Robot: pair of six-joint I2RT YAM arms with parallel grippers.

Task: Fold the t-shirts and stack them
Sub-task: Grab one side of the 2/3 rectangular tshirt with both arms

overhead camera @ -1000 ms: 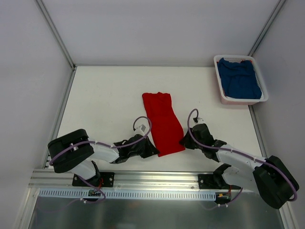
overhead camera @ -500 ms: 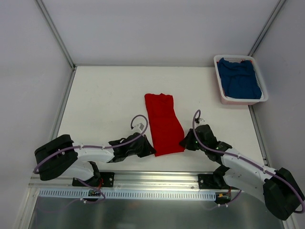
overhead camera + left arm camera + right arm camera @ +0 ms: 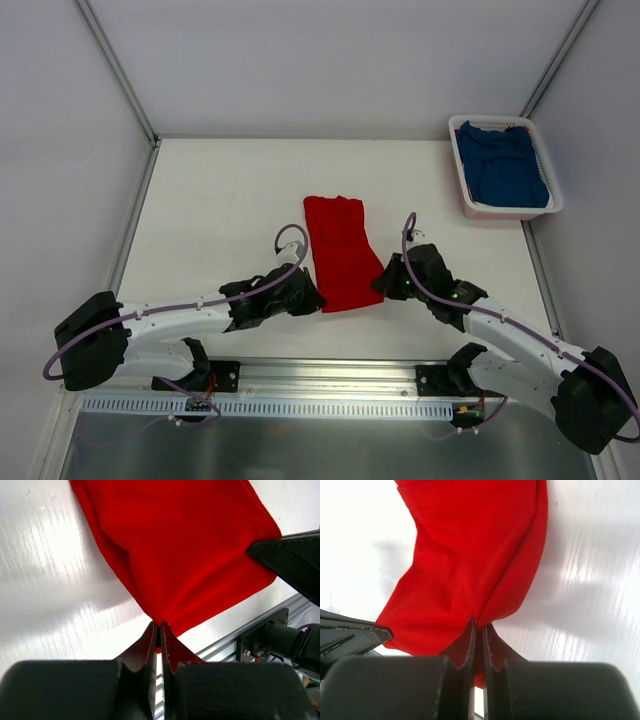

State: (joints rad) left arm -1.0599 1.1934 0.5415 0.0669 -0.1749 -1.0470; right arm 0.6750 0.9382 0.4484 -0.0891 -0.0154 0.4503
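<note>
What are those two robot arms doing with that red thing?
They are folding a red t-shirt. It lies on the table as a long, narrow strip. The left arm and the right arm each pinch one near corner of it, with their jaws shut tight on the cloth. A blue t-shirt sits in the white basket at the far right corner, not yet folded.

White table [image 3: 220, 200], red t-shirt [image 3: 340, 255] (apparently folded narrow), corner basket [image 3: 505, 212]
</note>
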